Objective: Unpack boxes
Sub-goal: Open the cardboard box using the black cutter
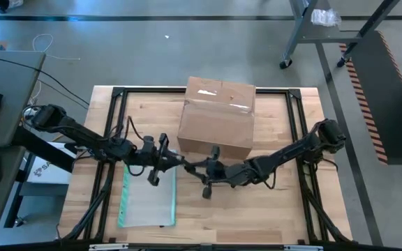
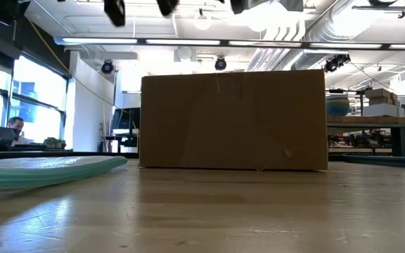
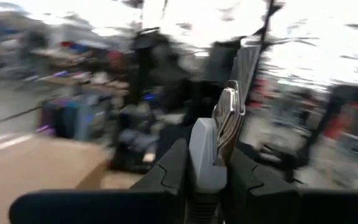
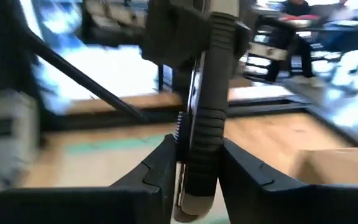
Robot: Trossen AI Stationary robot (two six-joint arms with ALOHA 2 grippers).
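Both my grippers are up off the table, mid-table, tips facing each other. L gripper (image 1: 165, 159) clenched on a grey tool (image 3: 211, 149) w/ a ribbed metal piece, seen btw my fingers (image 3: 173, 168) in the left wrist view. R gripper (image 1: 199, 167) clenched on a dark ribbed handle (image 4: 207, 106), upright btw its fingers (image 4: 241, 168).

Pouch (image 1: 147, 199) w/ teal edge lies flat on the table (image 1: 257, 216) under/near L gripper.

Behind both grippers: box (image 1: 217, 117), brown, flaps closed, clear tape on top seam, sitting flat at the table's far-centre. Low view shows its plain side.

Person at a desk in bg.
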